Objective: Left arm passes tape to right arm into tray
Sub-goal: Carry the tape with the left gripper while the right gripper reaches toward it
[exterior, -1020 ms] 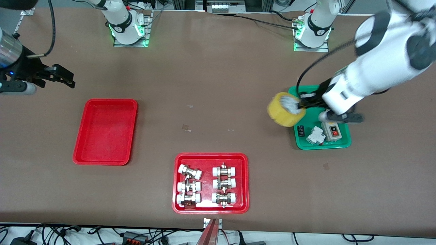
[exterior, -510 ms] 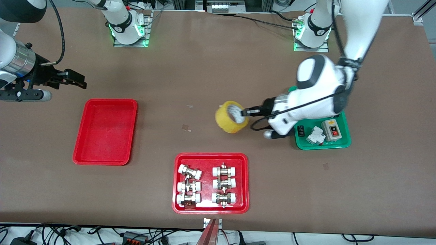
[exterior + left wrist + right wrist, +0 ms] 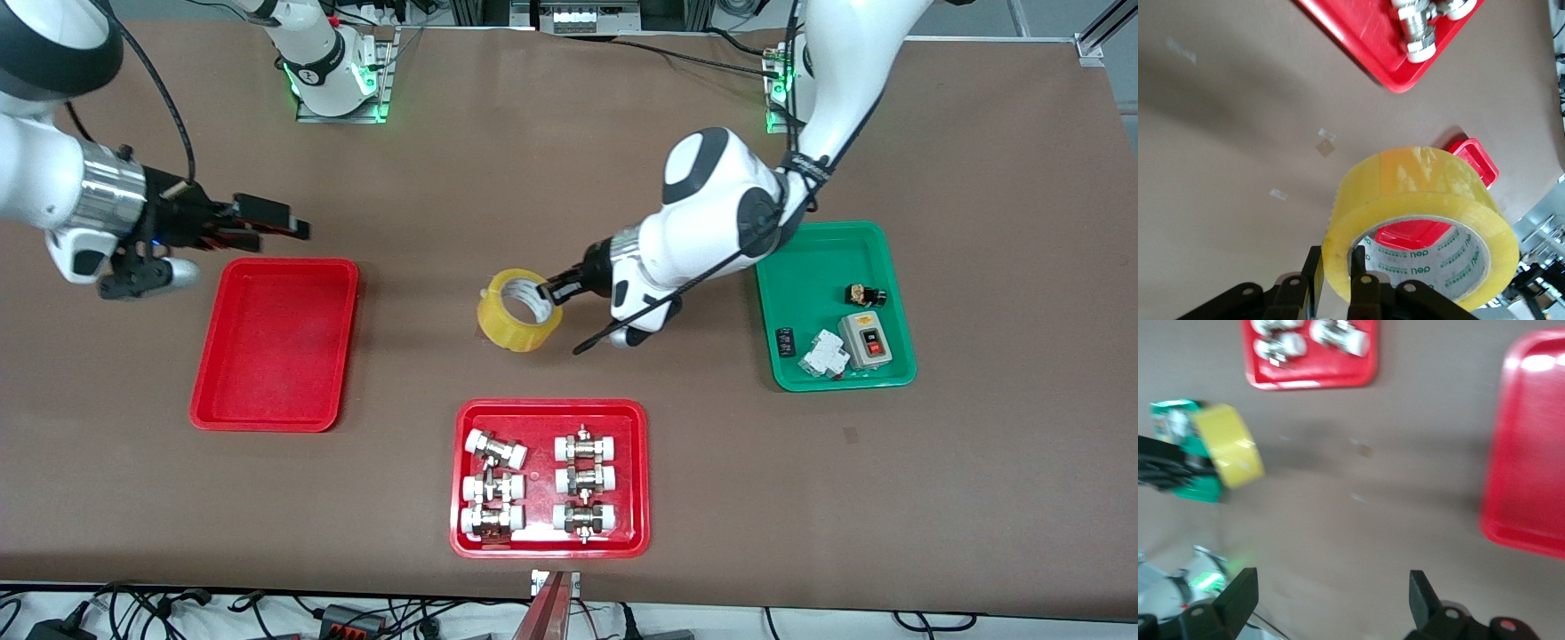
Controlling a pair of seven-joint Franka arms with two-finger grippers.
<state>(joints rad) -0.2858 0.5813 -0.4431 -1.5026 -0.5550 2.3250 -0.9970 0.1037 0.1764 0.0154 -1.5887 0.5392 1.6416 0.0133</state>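
Note:
My left gripper (image 3: 556, 288) is shut on the yellow tape roll (image 3: 519, 309) and holds it over the bare middle of the table. In the left wrist view its fingers pinch the roll's wall (image 3: 1415, 200), one inside the white core, one outside. My right gripper (image 3: 276, 222) is open and empty, in the air beside the plain red tray's (image 3: 276, 343) edge nearest the robots' bases. In the right wrist view its fingers (image 3: 1238, 590) stand wide apart, with the tape (image 3: 1230, 447) and the tray (image 3: 1531, 453) in sight.
A red tray of pipe fittings (image 3: 549, 477) lies nearer the front camera than the tape. A green tray (image 3: 834, 304) with small electrical parts lies toward the left arm's end.
My left arm has carried the tape from over the green tray to the table's middle and lower. My right gripper has moved in toward the plain red tray.

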